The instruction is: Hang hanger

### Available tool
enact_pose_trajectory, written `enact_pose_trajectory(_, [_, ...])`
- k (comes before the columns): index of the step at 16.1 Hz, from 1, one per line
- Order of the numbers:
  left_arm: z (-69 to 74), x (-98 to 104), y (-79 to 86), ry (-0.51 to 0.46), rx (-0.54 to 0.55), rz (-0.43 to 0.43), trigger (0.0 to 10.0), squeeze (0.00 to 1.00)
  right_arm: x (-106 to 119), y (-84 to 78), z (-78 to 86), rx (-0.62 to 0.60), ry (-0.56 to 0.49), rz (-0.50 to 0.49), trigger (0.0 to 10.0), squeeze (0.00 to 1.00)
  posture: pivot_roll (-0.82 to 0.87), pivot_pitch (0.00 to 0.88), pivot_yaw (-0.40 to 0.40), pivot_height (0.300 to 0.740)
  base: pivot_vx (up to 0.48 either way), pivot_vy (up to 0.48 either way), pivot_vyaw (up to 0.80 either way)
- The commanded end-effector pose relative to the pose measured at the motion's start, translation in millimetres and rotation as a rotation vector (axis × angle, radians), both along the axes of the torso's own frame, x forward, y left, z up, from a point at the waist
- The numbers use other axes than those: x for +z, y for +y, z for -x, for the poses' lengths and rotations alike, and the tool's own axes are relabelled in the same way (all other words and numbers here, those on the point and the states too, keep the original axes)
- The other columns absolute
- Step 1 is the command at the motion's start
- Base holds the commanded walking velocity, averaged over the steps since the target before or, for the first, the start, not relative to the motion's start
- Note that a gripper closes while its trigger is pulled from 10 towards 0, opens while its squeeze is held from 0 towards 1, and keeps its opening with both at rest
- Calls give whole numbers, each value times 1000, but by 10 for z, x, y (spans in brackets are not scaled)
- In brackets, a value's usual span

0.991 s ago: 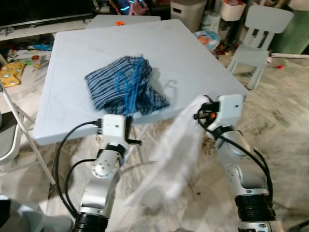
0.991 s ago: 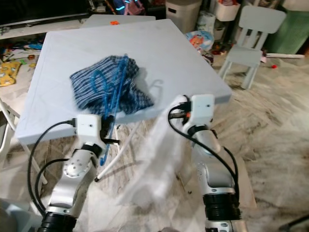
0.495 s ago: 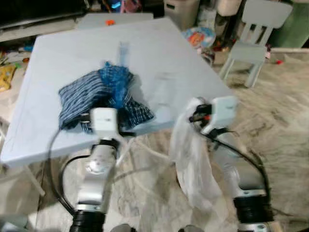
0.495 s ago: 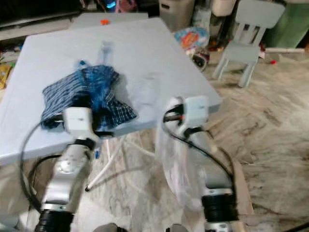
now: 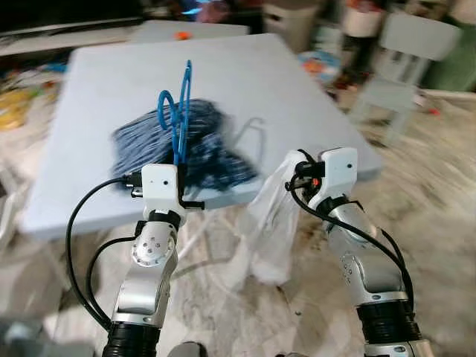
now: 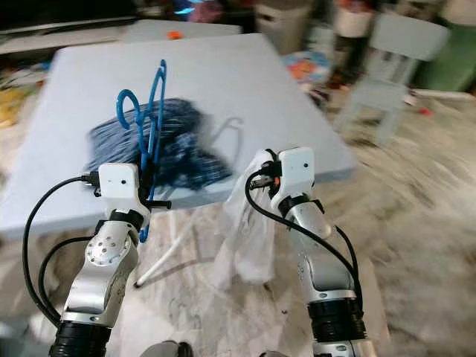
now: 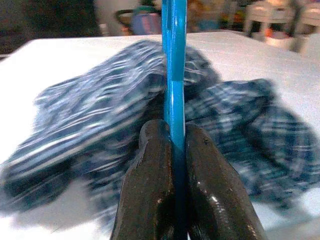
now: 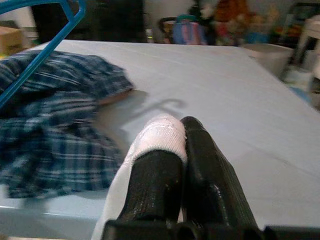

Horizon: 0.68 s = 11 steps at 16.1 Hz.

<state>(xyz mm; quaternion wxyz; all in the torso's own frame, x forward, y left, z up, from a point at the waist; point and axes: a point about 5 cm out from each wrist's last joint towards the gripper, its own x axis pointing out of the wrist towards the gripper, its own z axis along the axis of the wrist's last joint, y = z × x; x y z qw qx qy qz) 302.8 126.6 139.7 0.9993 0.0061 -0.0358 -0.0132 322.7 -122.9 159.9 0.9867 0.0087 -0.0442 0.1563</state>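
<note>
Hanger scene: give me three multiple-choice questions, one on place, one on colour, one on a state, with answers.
1. Where is the plaid garment?
A. on the table
B. on the floor
C. on a chair

2. What colour is the hanger?
A. red
B. blue
C. white

3. What is the right gripper doing?
A. open, holding nothing
B. shut on the hanger
C. shut on white cloth

Answers: 1 A, it lies heaped on the tabletop. 2 B, its bright blue wire rises from the left gripper. 3 C, cloth is pinched between its fingers and hangs down.
</note>
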Motion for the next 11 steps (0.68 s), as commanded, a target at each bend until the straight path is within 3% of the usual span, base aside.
enact_pose_trajectory(1, [7,24,5,-9,14,-5,10000,0,126,33,-7,18,-60,-8,10000,0,-22,116,-1,740,0,0,781])
enact_pose_trajectory(9, [11,23,0,-9,28,-23,10000,0,128,32,-17,22,-57,-11,10000,0,-22,118,-5,740,0,0,777])
enact_pose_trajectory(11, [13,12,-15,-6,24,-17,10000,0,147,-13,-91,-20,-36,-46,10000,0,-16,110,-15,740,0,0,0])
